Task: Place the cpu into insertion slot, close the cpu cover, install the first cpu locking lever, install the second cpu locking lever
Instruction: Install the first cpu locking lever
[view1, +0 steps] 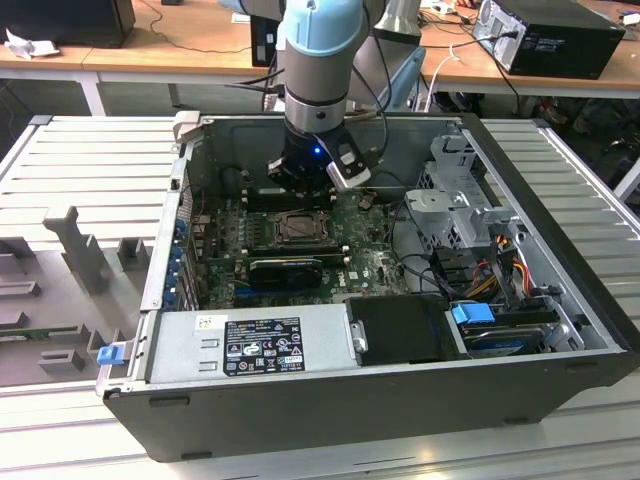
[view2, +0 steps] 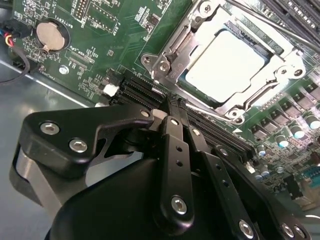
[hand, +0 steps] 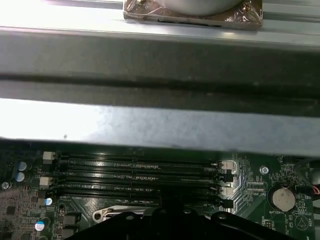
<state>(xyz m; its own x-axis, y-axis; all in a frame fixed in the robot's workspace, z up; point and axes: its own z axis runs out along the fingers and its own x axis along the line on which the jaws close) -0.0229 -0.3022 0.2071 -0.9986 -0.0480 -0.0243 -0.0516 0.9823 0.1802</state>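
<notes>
The cpu (view2: 225, 55) shows its pale silver face, lying flat in the insertion slot (view1: 300, 228) on the green board. The cpu cover (view2: 172, 47), a silvery frame, lies down around it. One thin metal lever rod (view2: 265, 22) runs along the socket's far edge. Another rod (view2: 210, 111) lies along the edge nearest my fingers. My gripper (view2: 175, 102) is shut with nothing between its black fingers. Its tips sit just off the socket's corner by that nearer rod. In the exterior view the gripper (view1: 298, 185) hangs low inside the case, just behind the socket.
Long black memory slots (hand: 140, 175) and a coin battery (hand: 282, 197) lie beside the socket. The case's grey wall (hand: 160, 125) rises close behind them. A black graphics card (view1: 285, 268), the power supply (view1: 260, 340), drive cages (view1: 460, 210) and cables crowd the case.
</notes>
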